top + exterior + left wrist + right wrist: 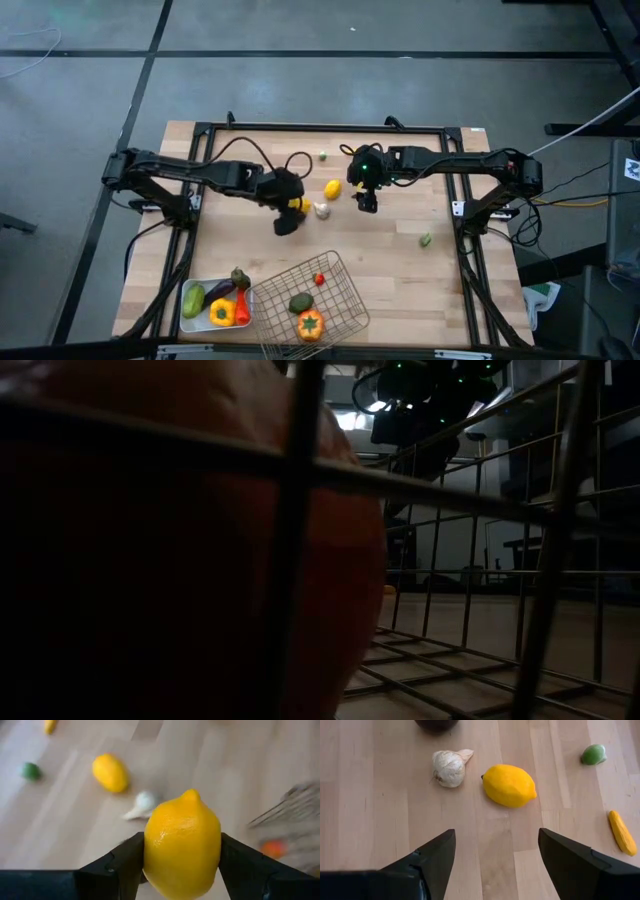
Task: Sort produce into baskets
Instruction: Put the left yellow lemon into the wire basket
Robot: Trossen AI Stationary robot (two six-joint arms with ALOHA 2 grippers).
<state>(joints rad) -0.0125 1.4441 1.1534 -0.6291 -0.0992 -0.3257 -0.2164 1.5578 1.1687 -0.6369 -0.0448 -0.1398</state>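
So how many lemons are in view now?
2: one yellow lemon held between the left gripper's fingers, another yellow lemon lying on the wooden table beside the white garlic bulb.

No lettering, labels, brand marks or numbers can be read anywhere in these views, not on the produce, the baskets, the arms or the table.
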